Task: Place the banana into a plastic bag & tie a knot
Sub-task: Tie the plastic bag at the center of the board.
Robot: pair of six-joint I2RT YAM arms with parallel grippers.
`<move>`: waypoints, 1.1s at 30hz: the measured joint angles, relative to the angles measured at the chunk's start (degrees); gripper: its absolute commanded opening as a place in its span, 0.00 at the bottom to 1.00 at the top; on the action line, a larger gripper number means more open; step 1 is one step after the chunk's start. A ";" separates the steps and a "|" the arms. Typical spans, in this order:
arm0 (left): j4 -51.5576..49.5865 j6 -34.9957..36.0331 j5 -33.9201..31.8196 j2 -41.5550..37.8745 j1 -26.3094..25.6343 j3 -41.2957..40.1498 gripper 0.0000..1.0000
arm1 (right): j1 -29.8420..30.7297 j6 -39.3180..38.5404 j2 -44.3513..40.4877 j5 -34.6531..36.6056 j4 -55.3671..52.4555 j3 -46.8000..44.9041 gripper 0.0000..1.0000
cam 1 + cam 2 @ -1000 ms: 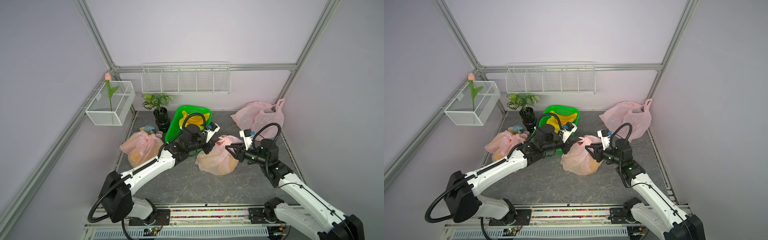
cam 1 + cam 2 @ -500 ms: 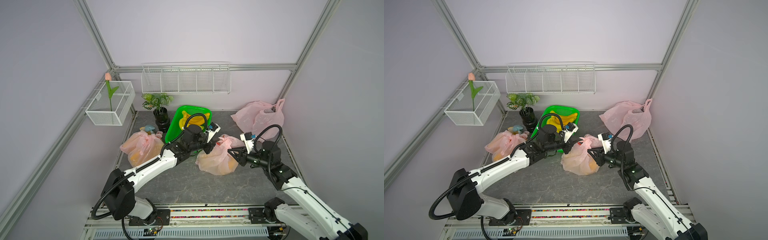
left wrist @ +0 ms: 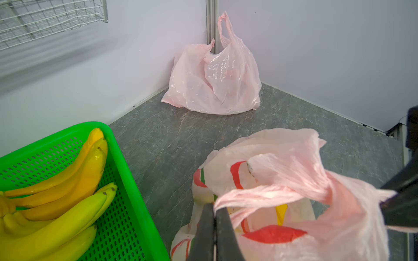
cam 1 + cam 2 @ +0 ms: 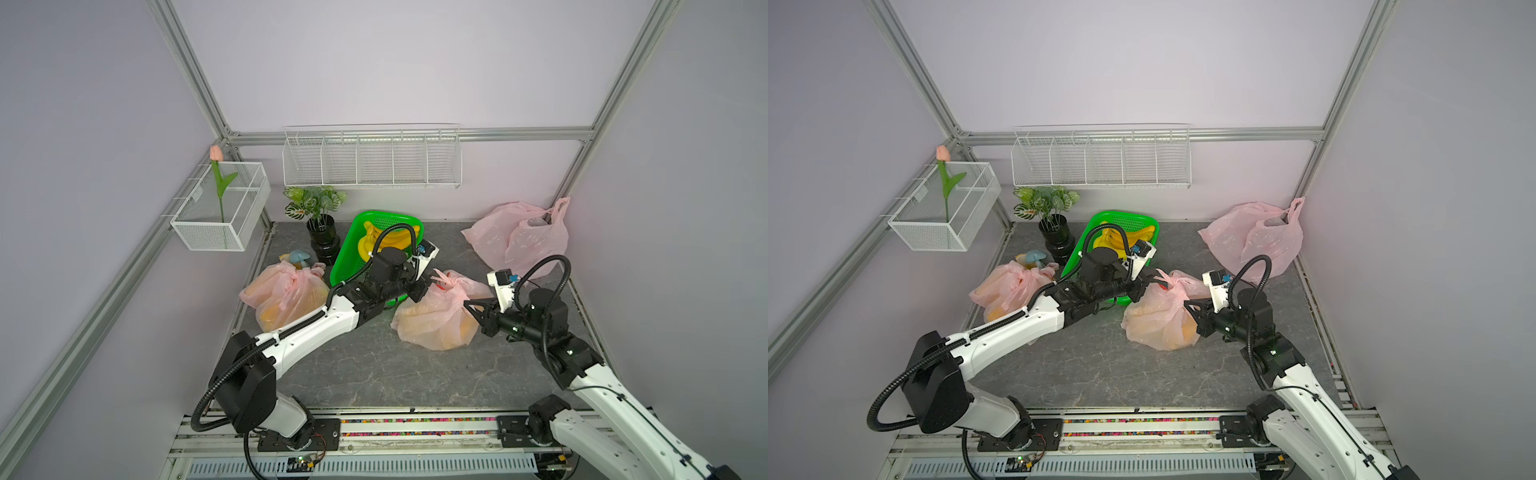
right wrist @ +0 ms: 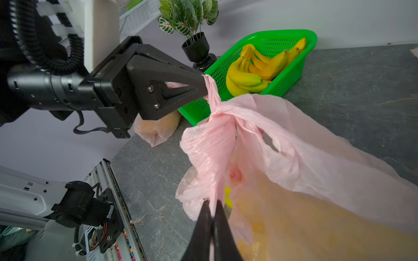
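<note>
Where the bag lies, near the middle of the worktop and just in front of the basket, both arms meet at its neck. The bag body rests on the worktop with its long axis roughly parallel to the front edge. The gathered neck points up and toward the far edge. The banana inside shows only as a yellow-orange mass through the pink film, so its direction cannot be told.

Left gripper: the jaws are closed on one twisted handle of the bag. In the right wrist view the strand leaves the tips of this gripper and runs down to where the handles cross. Whether that crossing is a finished knot cannot be told.

Right gripper: the jaws are closed on a second strand of film hanging from the same crossing. In the right wrist view the film is pinched between the tips.

The two grippers stand on opposite sides of the neck, near each other but apart.

A bunch of bananas lies crosswise in the basket. A tied bag sits at the left edge, and a slack bag sits in the far right corner. A plant stands at the far edge, beside the basket.
</note>
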 measured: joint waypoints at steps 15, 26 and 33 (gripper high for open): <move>-4.42 -3.23 -10.64 11.41 0.13 12.68 0.00 | 0.00 -0.33 -3.96 10.19 -4.37 -4.66 0.07; -9.62 -6.27 -12.63 17.44 3.04 18.97 0.00 | 0.00 7.78 -7.32 18.32 -4.39 -12.15 0.07; -10.78 -7.34 -11.80 22.05 4.39 22.23 0.00 | -0.55 14.05 -8.83 22.93 -5.42 -14.93 0.07</move>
